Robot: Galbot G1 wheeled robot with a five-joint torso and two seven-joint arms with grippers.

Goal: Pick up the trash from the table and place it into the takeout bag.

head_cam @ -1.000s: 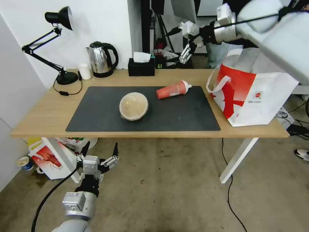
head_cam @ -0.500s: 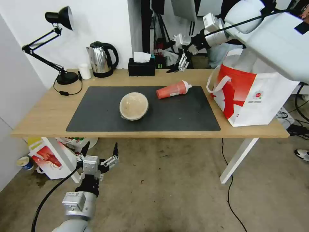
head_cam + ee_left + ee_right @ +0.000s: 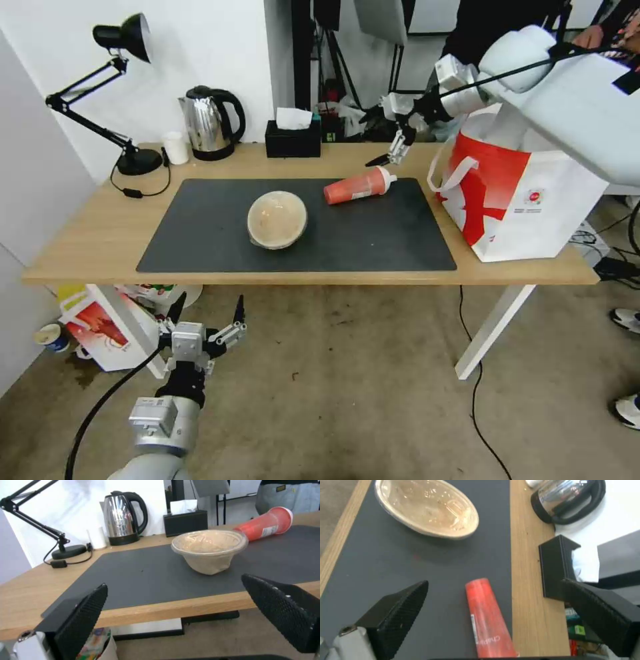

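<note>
**Right end effector lowered toward the fallen red cup**

The bench [image 3: 100,233] spans the middle of the head view, its dark mat [image 3: 373,247] at centre. The takeout bag [image 3: 533,200] stands at the right of the frame on the bench's right end, mouth up. On the mat two pieces of trash are left: the tan domed bowl [image 3: 277,219] at centre, and the red drink cup [image 3: 357,186] lying on its side just right of it. Over the last second the right end effector [image 3: 388,155] has been brought down from the upper middle of the frame toward the cup's white lid, fingers spread and empty; it is still well above the cup. The left end effector [image 3: 207,313] is parked at lower left below the bench edge, released.
</note>
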